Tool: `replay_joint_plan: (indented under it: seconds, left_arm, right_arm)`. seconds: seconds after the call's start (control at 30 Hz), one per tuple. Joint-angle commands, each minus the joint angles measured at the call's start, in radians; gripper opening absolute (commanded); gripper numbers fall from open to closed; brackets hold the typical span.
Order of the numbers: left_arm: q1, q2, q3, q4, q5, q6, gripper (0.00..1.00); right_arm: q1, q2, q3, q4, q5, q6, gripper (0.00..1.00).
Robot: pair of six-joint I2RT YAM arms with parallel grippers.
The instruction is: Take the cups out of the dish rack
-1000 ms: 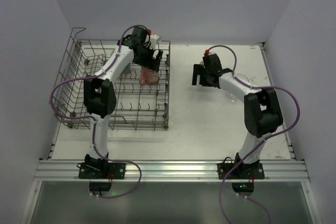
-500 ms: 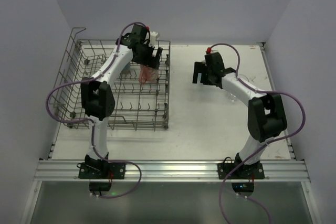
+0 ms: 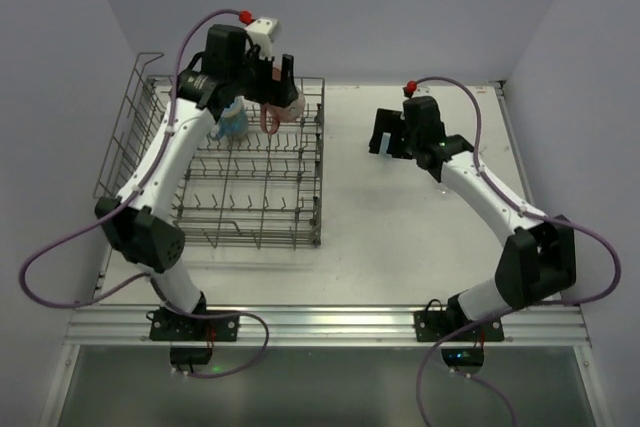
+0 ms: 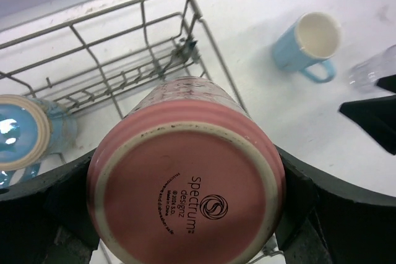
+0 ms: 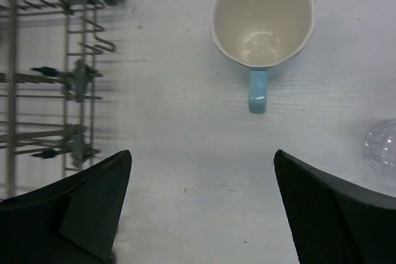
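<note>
My left tool (image 4: 185, 227) pinches the pink tumbler (image 4: 185, 171), base toward its camera, held over the dish rack's (image 3: 318, 227) far right corner. Drop zone: table (image 5: 185, 122) right of rack, by the blue mug (image 5: 262, 17). Right tool (image 5: 201, 208) spread, empty, above that mug.

Mouth of pink tumbler (image 4: 185, 177) hidden from my left wrist. Clear glass (image 5: 382, 143) and light blue tumbler (image 4: 21, 131) cut by frame edges.

Left arm (image 3: 165, 152) raised, left tool (image 4: 185, 214) gripping pink tumbler (image 4: 185, 122), right arm (image 3: 482, 190) extended, right tool (image 5: 201, 208) wide apart
</note>
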Motion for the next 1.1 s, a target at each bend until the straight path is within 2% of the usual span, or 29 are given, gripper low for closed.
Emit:
replay_joint_plan:
  seconds: [0.0, 0.03, 0.07, 0.13, 0.17, 0.2, 0.33, 0.43, 0.47, 0.57, 0.83, 0.87, 1.07]
  left_arm:
    - [-0.009, -0.236, -0.146, 0.330, 0.124, -0.121, 0.00]
    - [-0.008, -0.270, -0.199, 0.386, 0.147, -0.147, 0.00]
    - [-0.008, -0.331, -0.296, 0.490, 0.193, -0.207, 0.00]
    - [-0.008, -0.389, -0.391, 0.610, 0.239, -0.279, 0.00]
    - [-0.008, -0.421, -0.443, 0.684, 0.280, -0.363, 0.00]
    - [-0.008, -0.477, -0.550, 0.851, 0.296, -0.411, 0.00]
    - [-0.008, -0.582, -0.773, 1.207, 0.331, -0.610, 0.00]
    - [-0.008, -0.630, -0.934, 1.503, 0.328, -0.809, 0.00]
    - [-0.008, -0.634, -0.973, 1.648, 0.319, -0.846, 0.00]
    - [-0.008, -0.656, -1.094, 1.831, 0.258, -0.943, 0.00]
    - [-0.009, -0.702, -1.269, 2.094, 0.124, -1.008, 0.00]
    - [-0.009, -0.696, -1.287, 2.135, 0.120, -1.019, 0.00]
    - [-0.009, -0.691, -1.320, 2.160, 0.072, -1.052, 0.00]
  right_arm:
    - [0.007, -0.115, -0.040, 0.060, -0.131, 0.081, 0.99]
    - [0.007, -0.152, -0.056, 0.090, -0.227, 0.098, 0.99]
    - [0.008, -0.168, -0.092, 0.166, -0.280, 0.138, 0.99]
    - [0.007, -0.191, -0.126, 0.243, -0.376, 0.181, 0.99]
    - [0.007, -0.206, -0.143, 0.324, -0.468, 0.205, 0.99]
    - [0.007, -0.209, -0.180, 0.369, -0.519, 0.259, 0.99]
    - [0.007, -0.212, -0.275, 0.649, -0.688, 0.435, 0.99]
    - [0.007, -0.177, -0.361, 1.032, -0.791, 0.613, 0.99]
    - [0.008, -0.151, -0.399, 1.109, -0.805, 0.703, 0.99]
    - [0.020, -0.105, -0.456, 1.391, -0.835, 0.843, 0.99]
    - [0.094, -0.019, -0.516, 1.749, -0.796, 0.908, 0.97]
    - [0.109, -0.005, -0.516, 1.844, -0.793, 0.931, 0.96]
    - [0.154, 0.056, -0.485, 1.980, -0.774, 0.934, 0.89]
